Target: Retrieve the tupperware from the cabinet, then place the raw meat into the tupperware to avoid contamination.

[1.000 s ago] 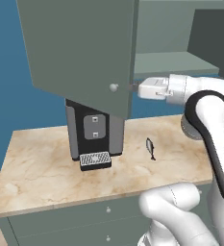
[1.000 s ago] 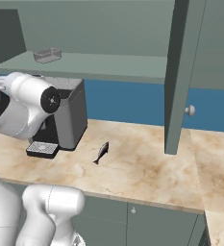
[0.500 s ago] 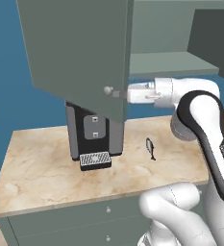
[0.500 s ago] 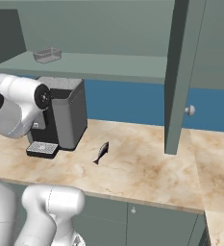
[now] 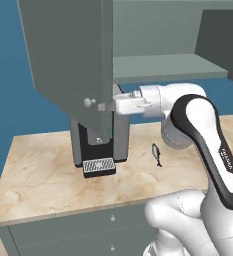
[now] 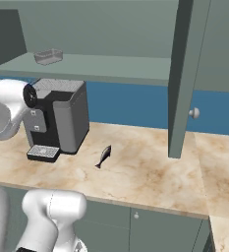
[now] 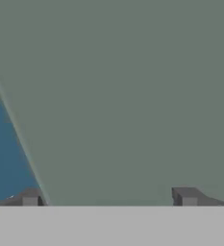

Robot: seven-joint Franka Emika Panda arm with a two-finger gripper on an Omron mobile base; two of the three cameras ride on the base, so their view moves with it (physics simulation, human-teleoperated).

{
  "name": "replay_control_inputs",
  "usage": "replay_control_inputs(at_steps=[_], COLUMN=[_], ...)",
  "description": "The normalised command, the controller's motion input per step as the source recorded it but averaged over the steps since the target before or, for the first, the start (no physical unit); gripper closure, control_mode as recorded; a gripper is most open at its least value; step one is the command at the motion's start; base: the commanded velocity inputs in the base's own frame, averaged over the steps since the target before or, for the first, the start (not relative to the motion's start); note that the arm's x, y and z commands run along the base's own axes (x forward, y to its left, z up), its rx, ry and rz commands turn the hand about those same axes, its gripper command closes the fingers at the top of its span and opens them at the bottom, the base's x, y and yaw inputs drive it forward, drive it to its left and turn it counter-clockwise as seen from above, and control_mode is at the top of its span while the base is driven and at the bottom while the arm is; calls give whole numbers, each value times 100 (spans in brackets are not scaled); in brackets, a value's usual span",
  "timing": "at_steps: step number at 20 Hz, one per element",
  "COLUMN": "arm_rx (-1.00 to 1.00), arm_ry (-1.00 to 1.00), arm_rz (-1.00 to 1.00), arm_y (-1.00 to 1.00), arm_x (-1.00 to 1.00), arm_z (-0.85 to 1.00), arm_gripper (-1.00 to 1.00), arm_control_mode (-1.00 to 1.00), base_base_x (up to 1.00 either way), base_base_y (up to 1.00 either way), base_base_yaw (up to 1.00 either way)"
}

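Hand (image 7: 108, 197) spread wide against one open cabinet door (image 5: 68, 55), one tupperware (image 6: 48, 56) on shelf, one fish (image 6: 103, 156) on counter (image 6: 150, 172)

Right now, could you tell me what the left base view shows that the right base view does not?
Left base view: the open gripper at the left cabinet door, near its knob. Right base view: the tupperware on the cabinet shelf. Both: the coffee machine, the fish and the marble counter.
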Motion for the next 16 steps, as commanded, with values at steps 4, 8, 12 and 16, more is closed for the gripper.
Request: replay_control_inputs(at_steps=[4, 8, 12, 16], arm_rx=[0, 0, 0, 0], arm_ry=[3, 0, 0, 0], arm_rz=[18, 15, 11, 5], arm_y=[78, 73, 67, 59], arm_x=[11, 14, 17, 16], arm_z=[-36, -36, -33, -24], arm_gripper=[-100, -100, -100, -100], arm_control_mode=[-100, -100, -100, -100], base_base_x=[0, 0, 0, 0], base_base_y=[0, 0, 0, 0], base_base_yaw=[0, 0, 0, 0])
